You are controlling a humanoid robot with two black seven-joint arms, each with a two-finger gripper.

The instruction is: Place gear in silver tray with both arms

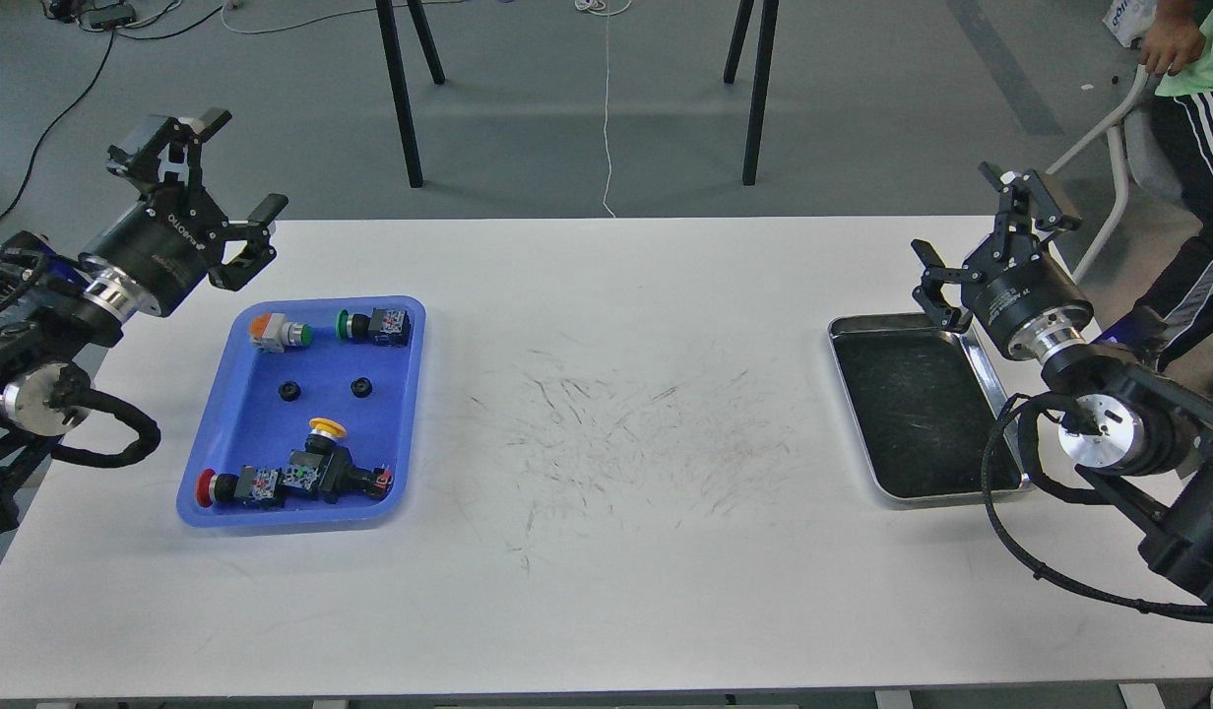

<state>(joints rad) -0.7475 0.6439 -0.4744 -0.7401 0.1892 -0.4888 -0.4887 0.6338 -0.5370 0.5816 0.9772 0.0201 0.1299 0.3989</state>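
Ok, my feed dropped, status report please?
Left gripper open, empty, raised beside the blue tray. Right gripper open, empty, above the silver tray, which is bare. Two small black gears in blue tray. Table between trays unobstructed.

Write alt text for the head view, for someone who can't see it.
A white table holds a blue tray of small push-button parts on the left and an empty silver tray on the right. The left pincer and right pincer hover open, one near each tray, holding nothing.
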